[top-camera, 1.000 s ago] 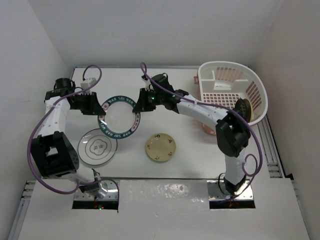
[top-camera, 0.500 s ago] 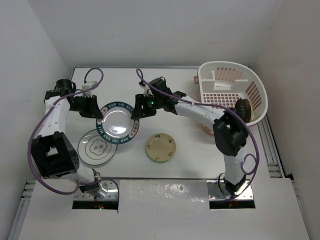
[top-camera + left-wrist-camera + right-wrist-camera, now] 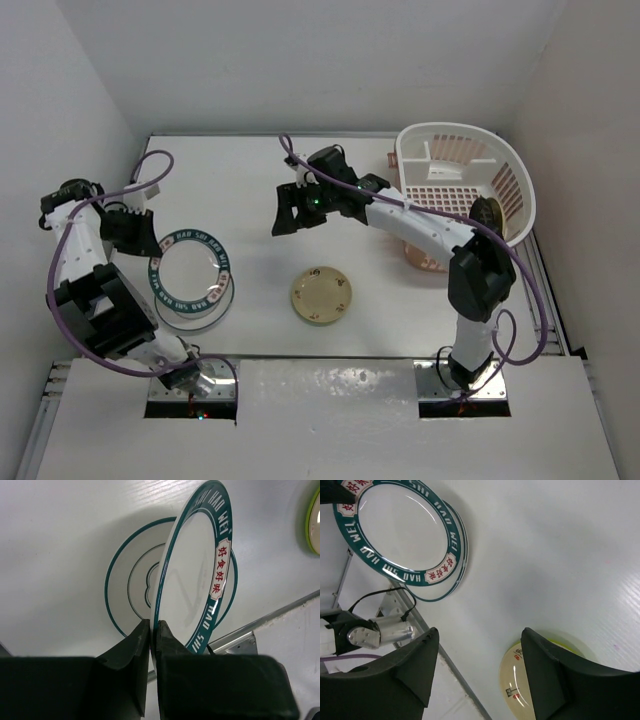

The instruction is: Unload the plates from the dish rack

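Note:
The white plate with the teal lettered rim (image 3: 190,270) (image 3: 195,575) (image 3: 400,530) hangs tilted just over a white plate with a thin dark ring (image 3: 205,308) (image 3: 127,587) at the left of the table. My left gripper (image 3: 147,250) (image 3: 154,629) is shut on the lettered plate's left rim. My right gripper (image 3: 285,215) (image 3: 480,655) is open and holds nothing, above the table to the right of that plate. A cream-tan plate (image 3: 321,295) (image 3: 530,680) lies mid-table on a lime-green one (image 3: 570,641). The white dish rack (image 3: 515,190) stands at the far right.
A dark round thing (image 3: 487,215) leans inside the rack's right side. A pinkish tray part (image 3: 420,260) pokes out under the rack's near edge. White walls close in the table on the left, back and right. A metal rail (image 3: 420,625) runs along the near edge.
The right gripper let go of the lettered plate, opened and drew back to the right. The left arm carried the plate left and nearer, over the ringed plate.

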